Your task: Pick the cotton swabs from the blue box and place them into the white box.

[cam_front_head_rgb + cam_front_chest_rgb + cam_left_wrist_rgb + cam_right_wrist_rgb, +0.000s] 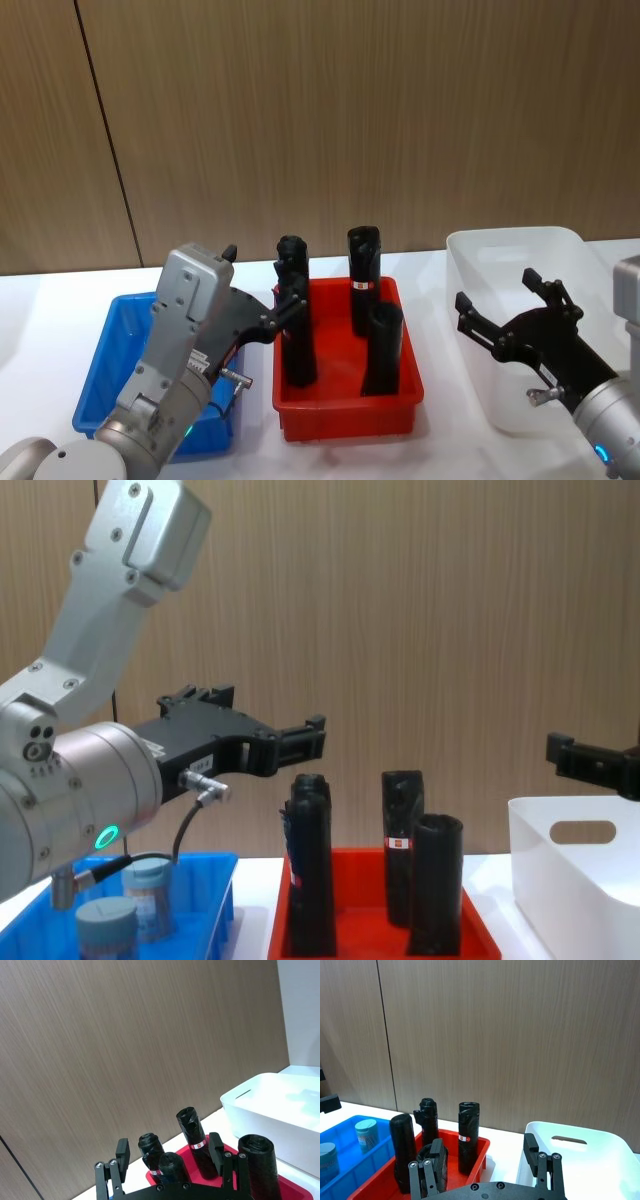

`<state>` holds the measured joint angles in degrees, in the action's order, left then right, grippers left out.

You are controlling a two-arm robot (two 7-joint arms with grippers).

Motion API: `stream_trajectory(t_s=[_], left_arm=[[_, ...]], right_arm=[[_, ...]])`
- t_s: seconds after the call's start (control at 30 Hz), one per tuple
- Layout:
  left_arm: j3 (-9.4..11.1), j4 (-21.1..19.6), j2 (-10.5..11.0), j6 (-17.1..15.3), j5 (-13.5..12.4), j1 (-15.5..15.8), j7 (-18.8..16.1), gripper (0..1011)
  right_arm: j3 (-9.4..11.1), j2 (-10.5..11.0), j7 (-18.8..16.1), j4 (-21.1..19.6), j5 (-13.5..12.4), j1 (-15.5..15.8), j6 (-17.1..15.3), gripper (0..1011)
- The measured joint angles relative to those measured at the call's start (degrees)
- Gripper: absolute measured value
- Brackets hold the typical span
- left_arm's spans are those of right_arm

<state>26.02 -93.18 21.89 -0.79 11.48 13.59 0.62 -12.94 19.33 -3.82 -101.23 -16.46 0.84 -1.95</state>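
On the table [50, 292], blue box [108, 335] holds two cotton swabs [366, 1133]; left gripper [262, 280], right gripper [497, 288] both released.

brown wood-grain panel wall [350, 120] with dark vertical seams behind white table [50, 300]; even light.

From the chest you get the cotton swabs [105, 918] only in part: the bottom edge cuts off the nearer jar. In your head view the left arm [170, 350] covers most of the blue box [112, 345]. The white box [570, 875] runs off the chest view's right and bottom edges. The label print on the black rolls [400, 845] is too small to read.
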Motion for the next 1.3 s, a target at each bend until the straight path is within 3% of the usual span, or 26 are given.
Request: stream_trajectory(t_s=[0.87, 1.3], left_arm=[[-0.13, 0.11, 0.1, -0.12, 0.16, -0.09, 0.0, 1000], [-1.77, 0.88, 1.95, -1.93, 3.4, -1.26, 0.09, 1000]], right_arm=[[0.0, 0.0, 0.0, 0.0, 0.0, 0.0, 0.0, 1002], [0.0, 0.0, 0.0, 0.0, 0.0, 0.0, 0.0, 1002]])
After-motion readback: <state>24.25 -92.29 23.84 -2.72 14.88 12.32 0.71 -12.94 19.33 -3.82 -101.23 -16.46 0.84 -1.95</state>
